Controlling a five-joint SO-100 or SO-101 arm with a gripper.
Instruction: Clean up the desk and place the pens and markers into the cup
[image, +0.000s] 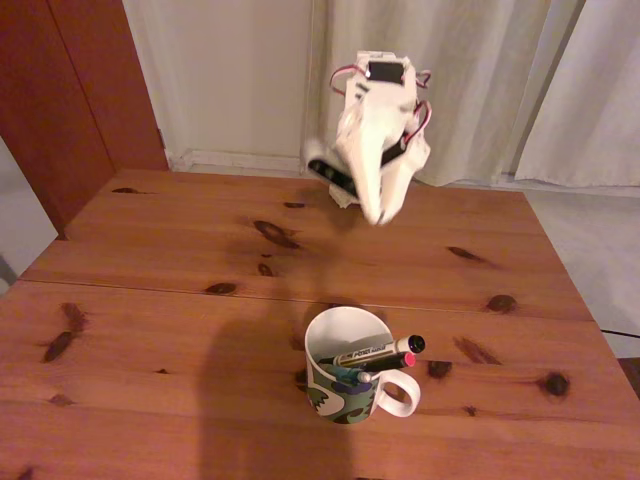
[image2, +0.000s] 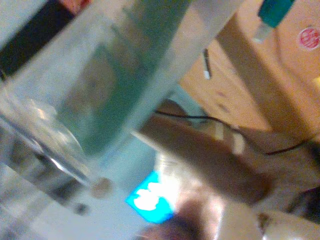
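Down in the lower middle of the fixed view, the cup (image: 345, 378) stands upright on the wooden surface (image: 150, 300), its handle turned to the right of the frame. Inside it lean the white marker (image: 370, 352), its black cap jutting over the rim, the thin black pen (image: 395, 361) with its red tip, and the teal pen (image: 345, 377). The marker's black label is too small to read. The jaws (image: 375, 212) hang blurred in the upper middle of the frame, well apart from the cup; whether they are apart or together cannot be told. The wrist view is blurred, with nothing legible.
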